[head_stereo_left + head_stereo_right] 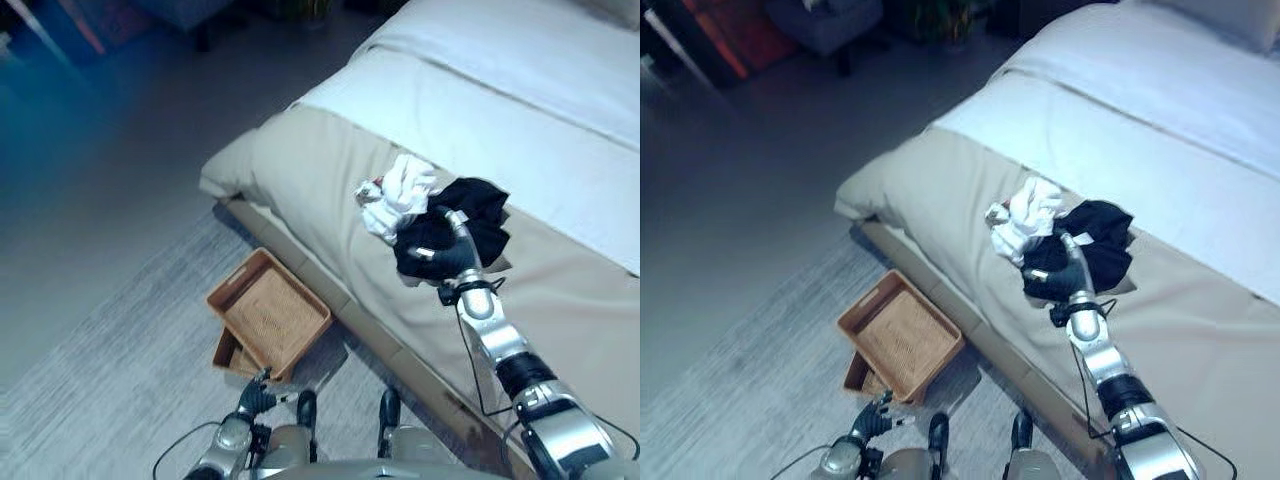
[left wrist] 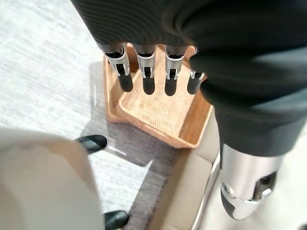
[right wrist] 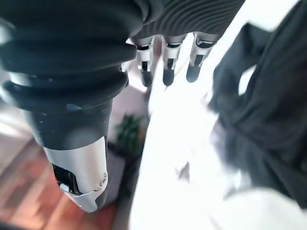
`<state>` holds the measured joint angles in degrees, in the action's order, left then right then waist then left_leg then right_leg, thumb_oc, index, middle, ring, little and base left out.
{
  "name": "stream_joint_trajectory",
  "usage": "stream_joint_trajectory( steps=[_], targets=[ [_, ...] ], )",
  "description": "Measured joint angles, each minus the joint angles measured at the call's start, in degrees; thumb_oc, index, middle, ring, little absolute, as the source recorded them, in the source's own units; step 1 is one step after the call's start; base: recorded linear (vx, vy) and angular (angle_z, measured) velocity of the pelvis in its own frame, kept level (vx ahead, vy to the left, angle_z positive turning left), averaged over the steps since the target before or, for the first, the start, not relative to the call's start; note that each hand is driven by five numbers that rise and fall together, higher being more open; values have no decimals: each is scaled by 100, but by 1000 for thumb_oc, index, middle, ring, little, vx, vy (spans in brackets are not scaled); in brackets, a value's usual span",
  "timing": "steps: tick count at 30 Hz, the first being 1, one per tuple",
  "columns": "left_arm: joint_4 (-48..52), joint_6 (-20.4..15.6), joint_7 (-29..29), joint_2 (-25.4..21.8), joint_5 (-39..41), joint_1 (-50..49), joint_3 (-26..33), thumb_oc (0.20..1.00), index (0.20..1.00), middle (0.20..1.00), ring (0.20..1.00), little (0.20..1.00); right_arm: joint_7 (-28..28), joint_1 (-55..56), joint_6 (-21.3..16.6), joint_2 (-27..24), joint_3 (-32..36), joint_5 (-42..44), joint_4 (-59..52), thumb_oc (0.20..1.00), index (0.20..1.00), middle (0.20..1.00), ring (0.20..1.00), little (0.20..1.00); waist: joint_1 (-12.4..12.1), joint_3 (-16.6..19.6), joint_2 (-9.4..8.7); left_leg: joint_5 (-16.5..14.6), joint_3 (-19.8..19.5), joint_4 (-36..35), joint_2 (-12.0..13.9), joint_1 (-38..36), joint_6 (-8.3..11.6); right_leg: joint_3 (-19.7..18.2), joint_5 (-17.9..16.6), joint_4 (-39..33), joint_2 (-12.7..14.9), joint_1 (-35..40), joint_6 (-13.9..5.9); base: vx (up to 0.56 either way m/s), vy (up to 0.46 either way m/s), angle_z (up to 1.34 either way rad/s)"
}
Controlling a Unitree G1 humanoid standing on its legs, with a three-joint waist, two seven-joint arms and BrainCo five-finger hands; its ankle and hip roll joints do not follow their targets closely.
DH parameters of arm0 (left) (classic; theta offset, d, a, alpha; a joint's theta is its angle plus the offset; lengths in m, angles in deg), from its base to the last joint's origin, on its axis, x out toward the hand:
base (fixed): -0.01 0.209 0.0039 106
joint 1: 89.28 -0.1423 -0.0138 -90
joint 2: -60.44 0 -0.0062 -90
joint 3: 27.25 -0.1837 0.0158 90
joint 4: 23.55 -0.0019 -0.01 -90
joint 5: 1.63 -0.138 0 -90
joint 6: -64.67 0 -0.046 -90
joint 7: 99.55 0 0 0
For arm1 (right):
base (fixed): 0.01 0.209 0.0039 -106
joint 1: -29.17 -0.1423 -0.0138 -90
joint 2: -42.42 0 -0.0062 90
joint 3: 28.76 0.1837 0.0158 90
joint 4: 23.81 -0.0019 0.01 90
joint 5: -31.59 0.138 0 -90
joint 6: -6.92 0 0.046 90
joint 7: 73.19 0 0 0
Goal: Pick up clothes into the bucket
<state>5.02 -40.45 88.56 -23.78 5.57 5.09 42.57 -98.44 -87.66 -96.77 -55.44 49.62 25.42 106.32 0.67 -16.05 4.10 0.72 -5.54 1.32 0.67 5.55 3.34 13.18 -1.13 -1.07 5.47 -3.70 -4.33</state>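
Hidden/unclear: part of the black garment (image 1: 470, 225) is covered by the right hand (image 1: 440, 255), which hangs over its near side; contact cannot be confirmed. In the right wrist view the fingers (image 3: 166, 62) are straight, side by side, holding nothing.

Count: two garments on the bed (image 1: 330, 190), the black one and a white one (image 1: 398, 195), bunched and touching. Two wicker baskets (image 1: 270, 310) on the floor, the upper stacked askew on the lower, which mostly hides under it; both look unfilled.

Left hand (image 2: 148, 72) low, above the baskets, fingers straight and slightly spread, nothing held.

Edges: baskets sit just beside the bed's side; the garments lie back from the mattress edge. Open floor (image 1: 110, 260) on the baskets' far side
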Motion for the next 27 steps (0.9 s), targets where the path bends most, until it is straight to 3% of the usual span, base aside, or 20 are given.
stream_joint_trajectory(
  steps=[4, 9, 16, 19, 26, 27],
  targets=[
    [378, -88, 271, 27, 265, 302, -358, 1000, 1000, 1000, 1000, 1000, -1074, -838, 160, -133, 218, -293, 899, 1000, 1000, 1000, 1000, 1000, -152, -516, 186, 26, -66, 195, -135, 416, -36, 33, 80, 396, 173, -475, -57, -62, 40, 12],
    [453, -166, 416, 10, 497, 485, -619, 1000, 1000, 1000, 1000, 1000, -1689, -1529, 453, -337, 172, -332, 2156, 1000, 1000, 1000, 1000, 1000, -165, -823, 254, 73, -107, 330, -296, 792, -99, 40, 281, 960, 385, -1002, -104, -46, 9, 11],
    [673, -210, 493, -118, 889, 693, -815, 1000, 1000, 1000, 1000, 1000, -1891, -2239, 675, -704, -28, -84, 3043, 1000, 1000, 1000, 1000, 1000, -165, -1318, 262, 128, -85, 551, -395, 1525, -176, -52, 425, 1631, 531, -1960, -85, -55, -13, 1],
    [851, -269, 551, -165, 989, 750, -964, 1000, 1000, 1000, 1000, 1000, -1902, -2642, 776, -945, -505, -97, 3249, 1000, 1000, 1000, 1000, 1000, -161, -1363, 255, 159, -46, 641, -407, 1953, -209, -139, 472, 1984, 567, -2552, -39, -62, -31, -7],
    [948, -315, 621, -105, 1314, 843, -1009, 1000, 1000, 1000, 1000, 1000, -1897, -3259, 1049, -1311, -747, -114, 3573, 1000, 1000, 1000, 1000, 1000, -173, -1408, 260, 299, -87, 643, -392, 2554, -185, -156, 518, 2311, 598, -3289, 38, 3, -8, 1],
    [987, -317, 638, -105, 1369, 843, -1010, 1000, 1000, 1000, 1000, 1000, -1892, -3311, 1070, -1335, -750, -113, 3584, 887, 887, 887, 887, 887, -182, -1408, 260, 313, -90, 641, -391, 2598, -196, -152, 520, 2318, 600, -3327, 42, 23, -6, 7]
  ],
)
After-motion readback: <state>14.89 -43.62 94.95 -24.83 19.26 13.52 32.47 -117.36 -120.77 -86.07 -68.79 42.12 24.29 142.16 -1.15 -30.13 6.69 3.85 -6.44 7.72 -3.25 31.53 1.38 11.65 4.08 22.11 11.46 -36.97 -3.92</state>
